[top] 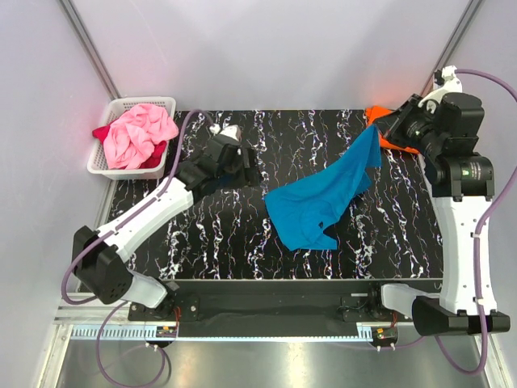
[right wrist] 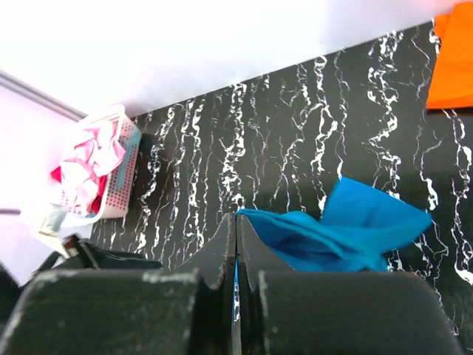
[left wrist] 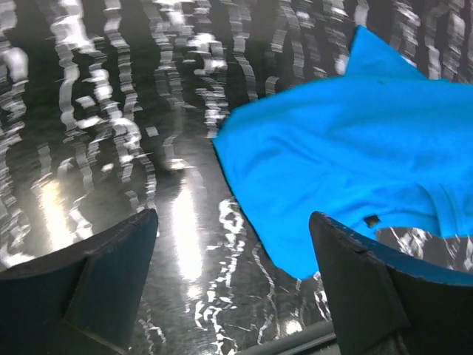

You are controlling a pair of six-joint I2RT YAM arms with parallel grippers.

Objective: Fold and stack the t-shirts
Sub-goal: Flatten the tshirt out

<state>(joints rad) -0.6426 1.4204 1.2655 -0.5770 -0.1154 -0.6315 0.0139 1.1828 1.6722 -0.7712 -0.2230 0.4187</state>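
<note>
The right gripper is pinched tight on a corner of the blue shirt. The rest lies rumpled in the middle of the table. The left gripper hangs wide open, holding nothing, just beside the shirt's left edge.

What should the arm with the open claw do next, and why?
Probably move the left gripper onto the nearest edge of the turquoise t-shirt and close. Its jaws stand open beside the cloth, while the right gripper pinches only one corner, raised.
</note>
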